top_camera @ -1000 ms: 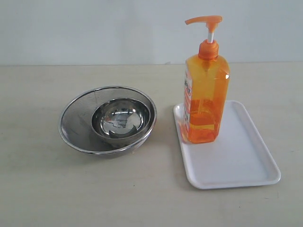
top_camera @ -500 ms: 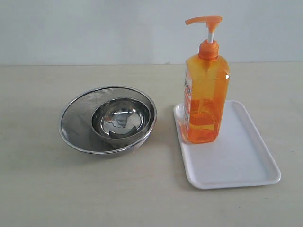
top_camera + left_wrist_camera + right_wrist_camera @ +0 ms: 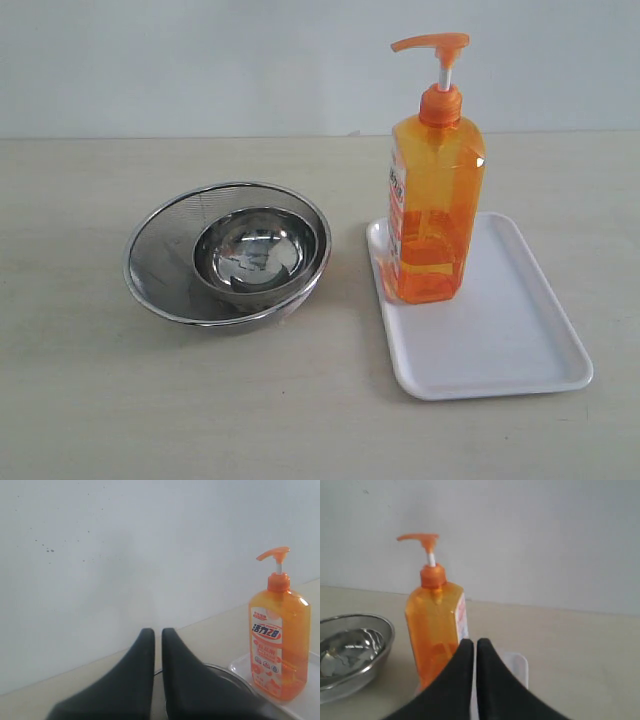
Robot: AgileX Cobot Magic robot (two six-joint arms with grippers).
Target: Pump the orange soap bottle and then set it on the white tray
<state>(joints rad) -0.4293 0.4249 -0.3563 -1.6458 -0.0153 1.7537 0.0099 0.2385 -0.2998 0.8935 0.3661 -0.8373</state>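
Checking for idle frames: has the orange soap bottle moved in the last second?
No. The orange soap bottle keeps its spot on the white tray.

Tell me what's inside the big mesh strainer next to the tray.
A smaller polished steel bowl sits inside the mesh strainer. The bowl looks empty. The strainer's bottom beneath it is covered.

The soap bottle is orange, the tray white.
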